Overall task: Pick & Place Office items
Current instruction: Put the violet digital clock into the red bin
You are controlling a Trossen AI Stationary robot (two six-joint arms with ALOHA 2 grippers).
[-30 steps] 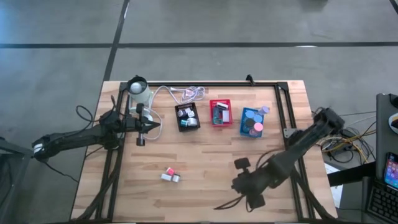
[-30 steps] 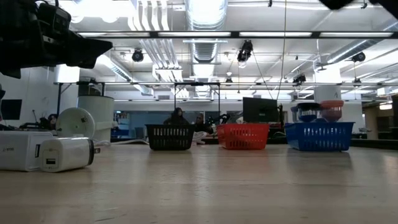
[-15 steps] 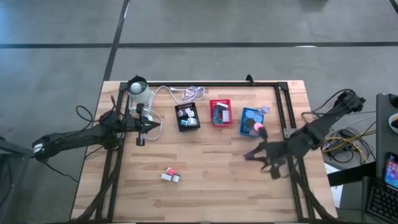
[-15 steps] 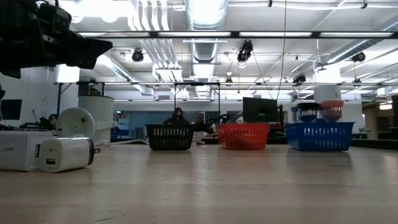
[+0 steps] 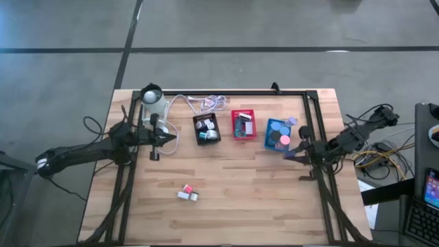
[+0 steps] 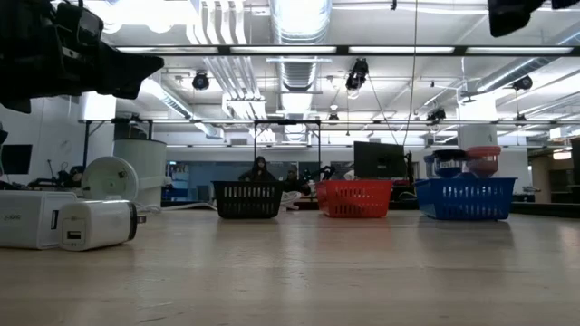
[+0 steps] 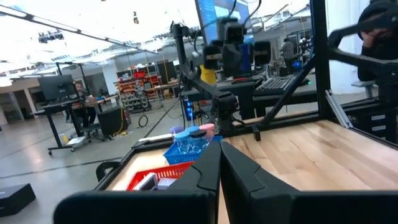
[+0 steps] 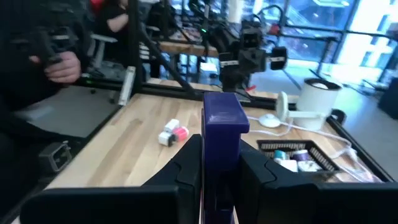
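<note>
1. Pale wooden planks form the table (image 5: pixel 226 199), framed by a black rail, with a grey floor seen around it from above.
2. Three mesh trays are lined up along the far part of the table: a black tray (image 5: pixel 206 128) holding white and teal blocks, a red tray (image 5: pixel 242 124) holding small dark rectangles (hard to tell apart), and a blue tray (image 5: pixel 278 134) filled with clear jars with blue, black, pink and lavender lids.
3. A dark blue-purple box is pinched upright between the fingers of the right gripper (image 5: pixel 300 149), which is held just beside the blue tray, on its right edge.
4. The left gripper (image 5: pixel 156 139) is pressed together on nothing and is held to the left of the black tray.
5. Three loose pieces (image 5: pixel 187 192), one pink and two white, are left on the bare wood well apart from the trays, nearer the front.
6. A white round device (image 5: pixel 153 98) and a white coiled cable (image 5: pixel 209 103) are set behind the trays at the far left.
7. Nothing is seen between the loose pieces and the trays.
</note>
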